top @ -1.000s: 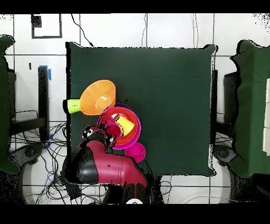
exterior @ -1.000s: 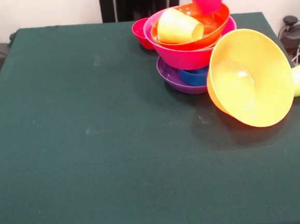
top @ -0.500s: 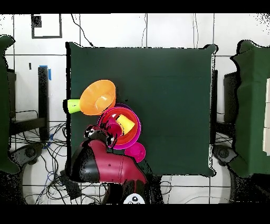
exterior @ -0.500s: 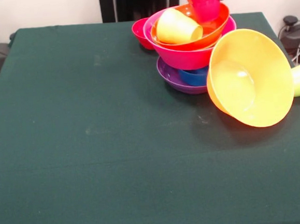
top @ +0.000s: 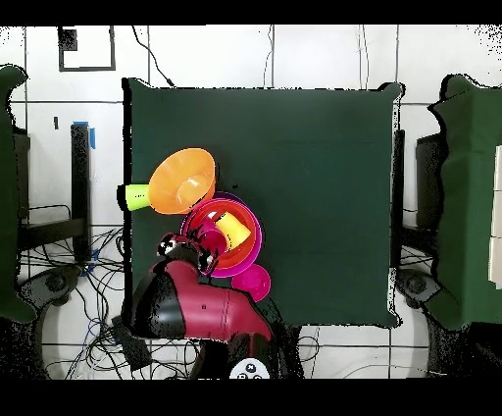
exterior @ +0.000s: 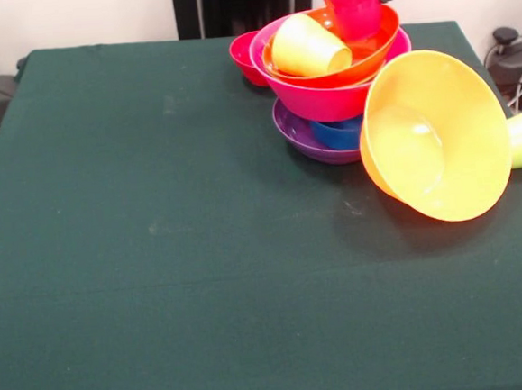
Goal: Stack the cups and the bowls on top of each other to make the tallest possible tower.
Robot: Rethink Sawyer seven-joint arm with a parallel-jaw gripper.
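The tower (exterior: 330, 90) is found at the worktop's (exterior: 157, 257) far edge; a tipped light orange bowl (exterior: 437, 136) leans beside it. The claw is closed on the red cup. No writing is readable.

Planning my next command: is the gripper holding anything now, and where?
The red cup, taken at its top.

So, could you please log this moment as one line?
tower: purple plastic bowl lowest | red plastic cup in red-orange plastic bowl | pincer: closed on red cup
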